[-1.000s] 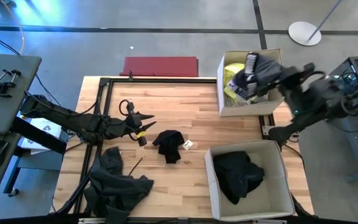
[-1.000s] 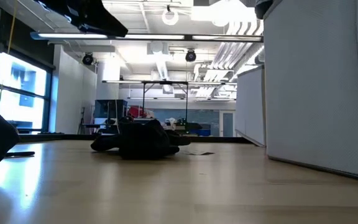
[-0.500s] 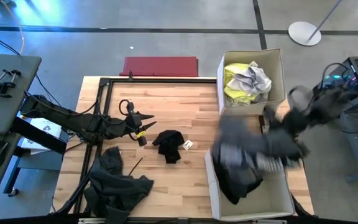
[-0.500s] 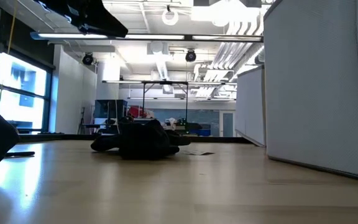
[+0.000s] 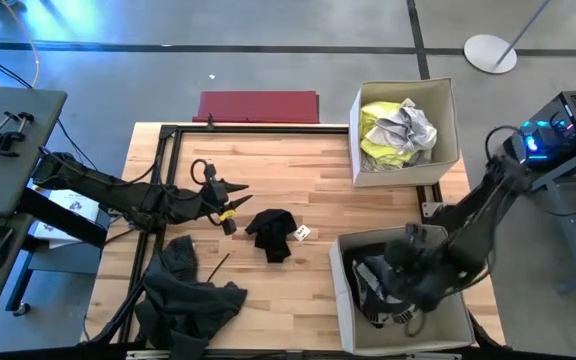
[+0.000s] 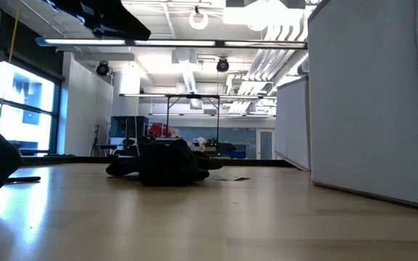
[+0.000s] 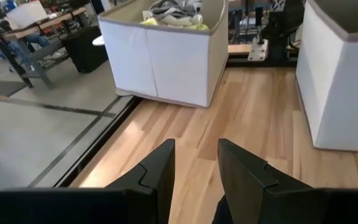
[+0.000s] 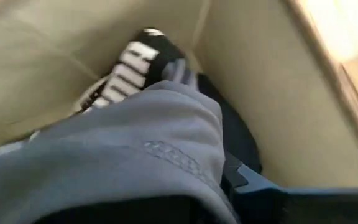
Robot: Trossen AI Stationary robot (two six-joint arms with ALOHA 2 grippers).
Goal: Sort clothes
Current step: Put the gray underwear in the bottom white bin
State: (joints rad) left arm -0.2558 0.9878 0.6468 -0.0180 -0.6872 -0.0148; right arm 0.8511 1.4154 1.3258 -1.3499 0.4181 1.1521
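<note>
Right gripper (image 5: 400,275) is down inside the near right box (image 5: 460,300), with grey garment (image 8: 104,155) draped over it; the fabric hides the fingers, so you cannot tell whether it grips or has let go. A black piece (image 8: 132,62) lies beneath, in the same box.

Left gripper (image 7: 194,168) hovers at the desk's (image 5: 268,170) left, fingers slightly apart, holding nothing.

Left to sort: small black garment (image 5: 271,232) mid-desk, dark grey pile (image 5: 183,295) at near left. Far right box (image 5: 363,150) holds the neon yellow and white items (image 5: 396,128).

Judgement: all are light, limp and non-fragile, but they drape and snag. Pinch a raised fold at the crest and lift high so trailing cloth clears the box rim
</note>
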